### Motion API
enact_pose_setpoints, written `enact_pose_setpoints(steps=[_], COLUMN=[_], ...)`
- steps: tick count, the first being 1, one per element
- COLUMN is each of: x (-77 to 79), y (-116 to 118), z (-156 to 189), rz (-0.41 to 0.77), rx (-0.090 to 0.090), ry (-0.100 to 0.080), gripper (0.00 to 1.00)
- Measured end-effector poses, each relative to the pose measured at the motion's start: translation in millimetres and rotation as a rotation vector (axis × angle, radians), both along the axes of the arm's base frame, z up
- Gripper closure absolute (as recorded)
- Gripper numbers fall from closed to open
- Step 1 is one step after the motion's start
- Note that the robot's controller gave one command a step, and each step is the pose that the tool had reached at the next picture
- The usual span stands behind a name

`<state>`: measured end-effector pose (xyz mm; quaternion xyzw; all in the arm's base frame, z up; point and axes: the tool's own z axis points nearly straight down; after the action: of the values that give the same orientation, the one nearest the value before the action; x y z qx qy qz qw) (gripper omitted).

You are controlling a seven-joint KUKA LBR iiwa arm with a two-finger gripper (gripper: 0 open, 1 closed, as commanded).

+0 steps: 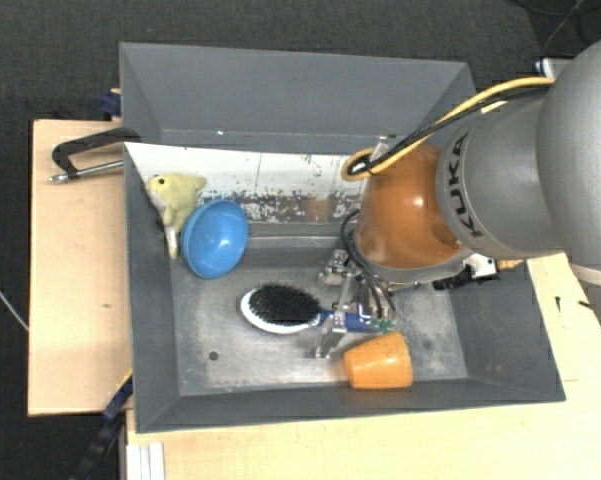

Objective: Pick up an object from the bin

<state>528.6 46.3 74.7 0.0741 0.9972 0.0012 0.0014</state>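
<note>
Hairbrush (pixel 278 308) – handle end under tool (pixel 346 313), orange cup (pixel 378 361) just beside.

Hairbrush (pixel 278 308) handle end hidden under hand (pixel 348 320); arm (pixel 540 158) cut off right.

Blue bowl (pixel 216 238): open side up, near the far-left corner of the bin (pixel 280 93); yellow plush toy (pixel 175 200): in that corner, against the left wall, touching the bowl; orange cup (pixel 378 362): on its side at the near edge, right of centre.
</note>
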Motion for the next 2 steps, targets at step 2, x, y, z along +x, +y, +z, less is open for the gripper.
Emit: enact_pose_setpoints(steps=[2], x=[1.9], y=[1.7], z=[1.8], rz=[0.000], rx=[0.000], ry=[-0.002], gripper=[0.00])
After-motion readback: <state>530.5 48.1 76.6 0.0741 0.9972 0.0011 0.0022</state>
